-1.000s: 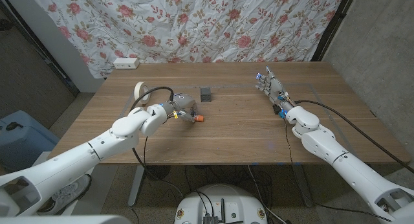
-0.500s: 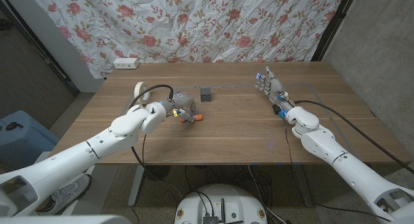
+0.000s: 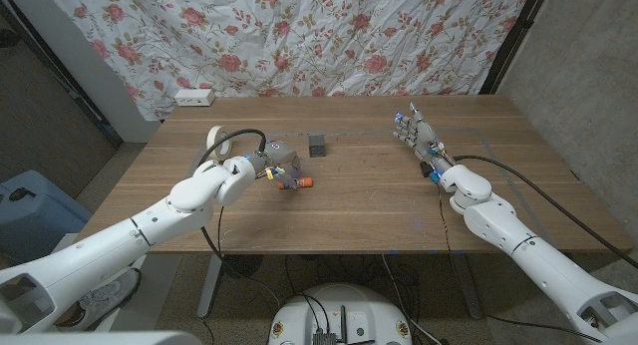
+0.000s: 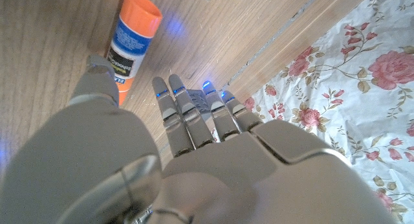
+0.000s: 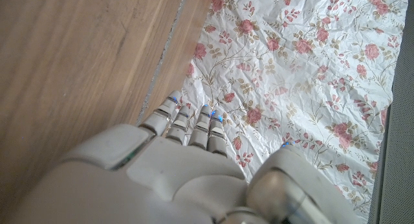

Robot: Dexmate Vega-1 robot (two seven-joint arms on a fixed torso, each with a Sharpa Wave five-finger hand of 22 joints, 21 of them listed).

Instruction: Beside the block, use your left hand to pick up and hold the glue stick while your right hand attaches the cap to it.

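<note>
Now the left hand hovers with fingers apart beside the glue stick (lying flat), its long axis toward the far open right hand

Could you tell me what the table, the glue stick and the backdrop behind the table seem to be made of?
The table looks like wood with a matte finish: brown planks with visible grain. The glue stick seems to be smooth plastic, orange with a blue and white printed label. The backdrop appears to be thin fabric, judging by its creases and printed roses.

Glossy white arms trailing black cables, each ending in a grey hand with blue-lit fingertips
</note>
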